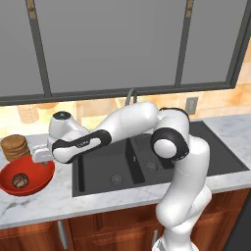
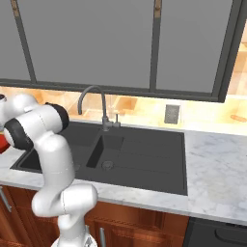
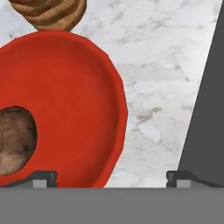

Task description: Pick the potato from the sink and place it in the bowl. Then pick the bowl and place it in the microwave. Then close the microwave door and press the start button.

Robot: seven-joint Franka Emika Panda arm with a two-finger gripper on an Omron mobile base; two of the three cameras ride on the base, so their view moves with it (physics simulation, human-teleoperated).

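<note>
The potato (image 1: 20, 181) already sits inside the bowl (image 1: 30, 187), so the step in hand looks to be the pickup of the bowl itself. The claw (image 3: 111, 178) hangs over the bowl's sink-side edge, spread open and holding nothing — in the hand view one dark tip (image 3: 42, 177) stands over the red inside of the bowl and the other over the marble tabletop (image 3: 162, 109), so the rim passes between them.

That is a good straddle for a rim pinch. From here I would bring the claw straight down until the inner finger is below the lip and the outer one is just beside the wall, then close firmly; the bowl is glossy and shallow, and a light pinch on a sloping wall may slide off as it lifts.

The potato lies off to one side of the claw, toward the bowl's middle and clear of the inner finger — no need to shift. The stack of wooden discs (image 1: 14, 147) stands just beyond the bowl's far rim, seemingly touching it, so the lift should go up first, not sideways. The sink (image 1: 142, 164) edge lies close on the claw's other side.

A rim grip will let the bowl tip; keep it level and move slowly, or the potato may roll out on the way to the microwave.
</note>
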